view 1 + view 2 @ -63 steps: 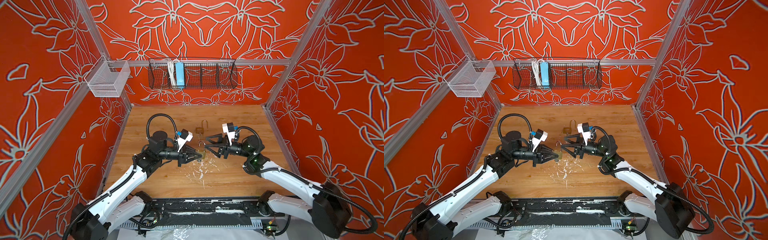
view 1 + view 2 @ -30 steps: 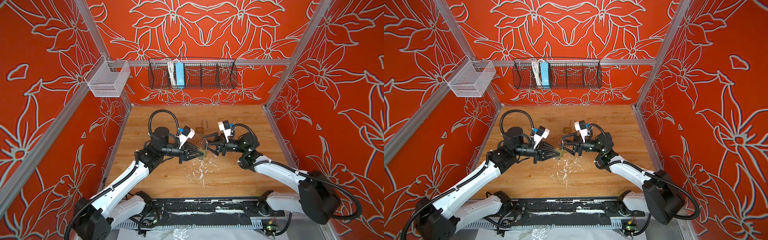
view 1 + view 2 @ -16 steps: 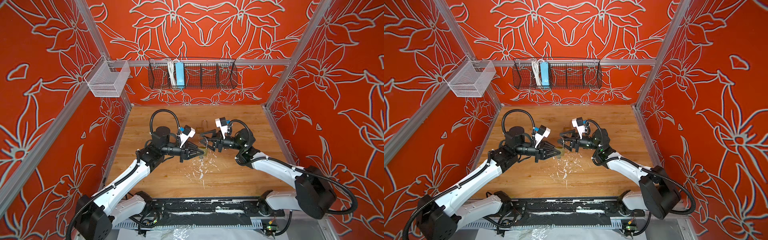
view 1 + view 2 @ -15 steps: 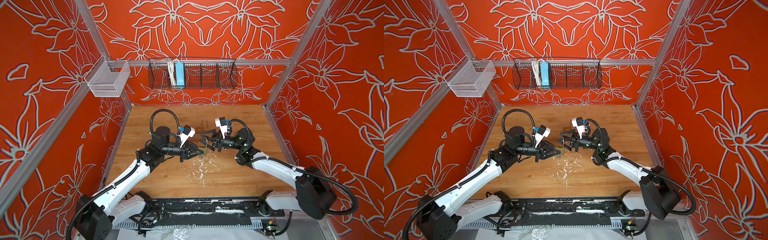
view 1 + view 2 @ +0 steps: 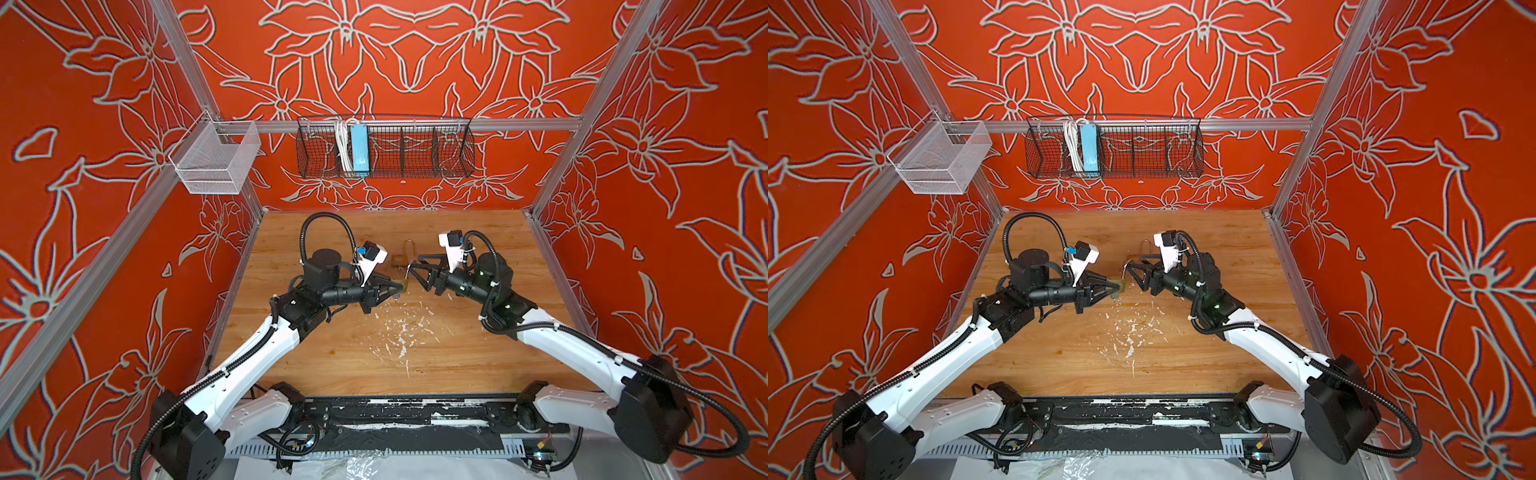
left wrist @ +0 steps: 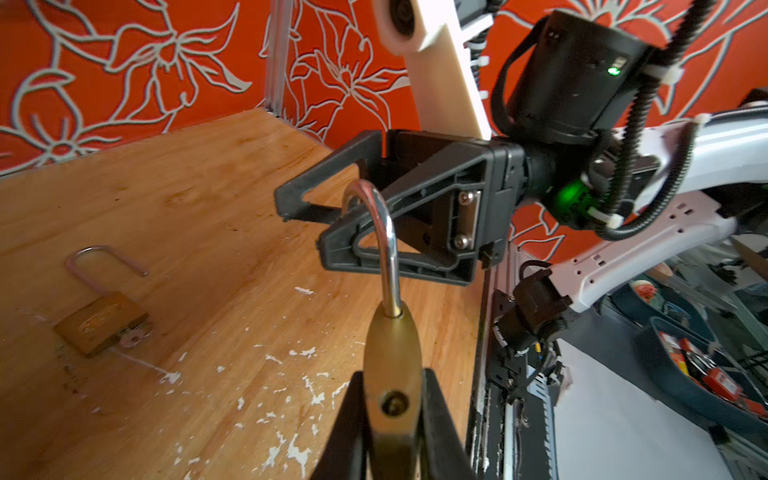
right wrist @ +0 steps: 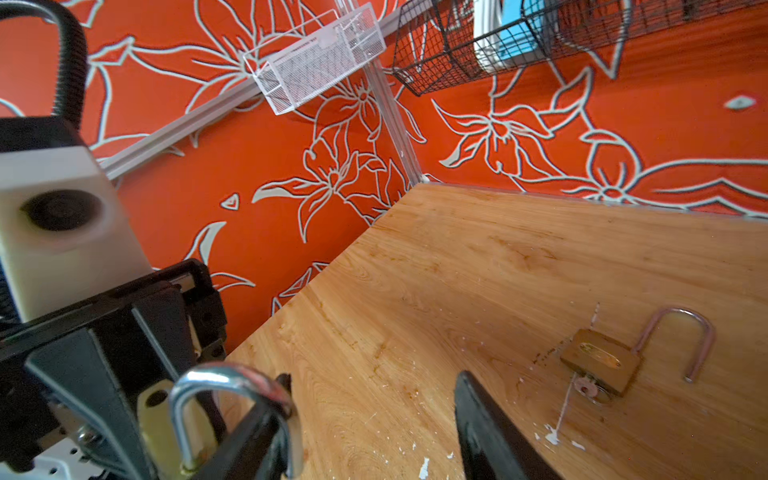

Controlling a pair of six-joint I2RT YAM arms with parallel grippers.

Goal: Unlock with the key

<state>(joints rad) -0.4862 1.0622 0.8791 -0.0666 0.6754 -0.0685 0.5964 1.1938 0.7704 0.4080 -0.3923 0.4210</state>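
My right gripper (image 5: 415,268) has drifted up the frame, jaws wide at the shackle (image 6: 384,232). My left gripper (image 5: 397,286) clamps the brass padlock (image 6: 392,345) mid-frame. Just above in both top views, a second padlock (image 5: 400,261) lies open, key (image 6: 133,337) inserted.
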